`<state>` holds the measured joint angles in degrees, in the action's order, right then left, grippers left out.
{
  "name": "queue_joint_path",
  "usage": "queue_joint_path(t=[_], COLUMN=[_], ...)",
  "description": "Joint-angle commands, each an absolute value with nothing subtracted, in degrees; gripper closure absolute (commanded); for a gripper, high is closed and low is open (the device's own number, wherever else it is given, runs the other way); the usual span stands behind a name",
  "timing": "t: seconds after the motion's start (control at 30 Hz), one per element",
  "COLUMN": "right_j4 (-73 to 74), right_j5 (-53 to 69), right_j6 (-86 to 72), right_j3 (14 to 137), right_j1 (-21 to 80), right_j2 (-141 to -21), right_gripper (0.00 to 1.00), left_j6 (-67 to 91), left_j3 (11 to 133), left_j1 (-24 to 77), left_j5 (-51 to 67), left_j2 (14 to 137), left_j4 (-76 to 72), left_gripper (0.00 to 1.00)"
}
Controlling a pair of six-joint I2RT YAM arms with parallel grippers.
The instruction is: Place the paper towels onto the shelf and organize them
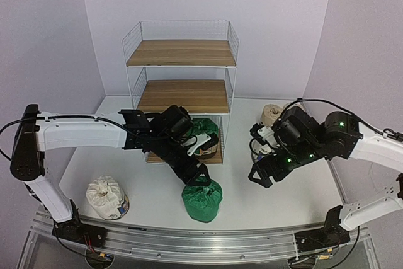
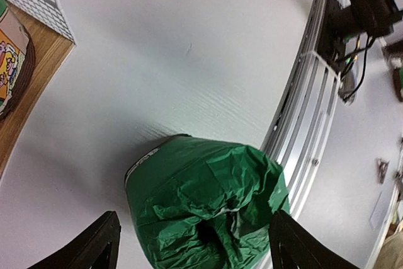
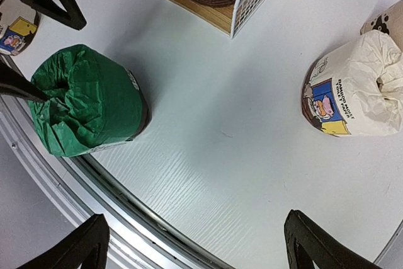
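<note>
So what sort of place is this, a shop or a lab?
Most likely a robotics test booth, not a shop: plain walls box in a white table, a left arm and right arm are mounted on a metal rail, facing a small shelf.

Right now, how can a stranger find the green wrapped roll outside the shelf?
Find the white wire shelf with wooden boards. Before it, on the table, a green wrapped roll stands under the left gripper. Its green twin sits inside the shelf.
</note>
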<state>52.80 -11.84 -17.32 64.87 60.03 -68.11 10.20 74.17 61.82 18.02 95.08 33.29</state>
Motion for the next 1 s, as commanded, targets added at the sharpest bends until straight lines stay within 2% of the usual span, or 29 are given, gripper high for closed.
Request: queue_joint_path(t=[0.0, 0.27, 0.43, 0.57, 0.97], right_j4=[49.0, 48.9, 48.8, 48.7, 48.7], right_j5=[-7.9, -7.1, -7.0, -6.8, -9.5], right_j6=[-17.6, -17.1, -16.9, -17.0, -17.0], right_j3=[62.2, 60.6, 60.4, 59.9, 58.4], right_j1=[60.1, 60.0, 60.0, 60.1, 60.1], right_j2=[-65.9, -66.3, -66.4, -66.4, -63.4], right_gripper=[0.07, 0.07, 0.07, 0.07, 0.08], left_j6=[-7.9, -14.1, -13.5, -13.8, -10.5], left_j3=[78.2, 83.6, 84.6, 84.8, 84.3], left_j1=[61.8, 61.8, 61.8, 61.8, 62.0], left_j5=[21.7, 21.2, 18.0, 21.1, 16.0], left_j2=[96.6, 103.5, 107.7, 108.9, 108.5], left_j4=[40.2, 45.7, 46.7, 46.4, 48.4], left_gripper=[0.21, 0.31, 0.46, 0.56, 0.82])
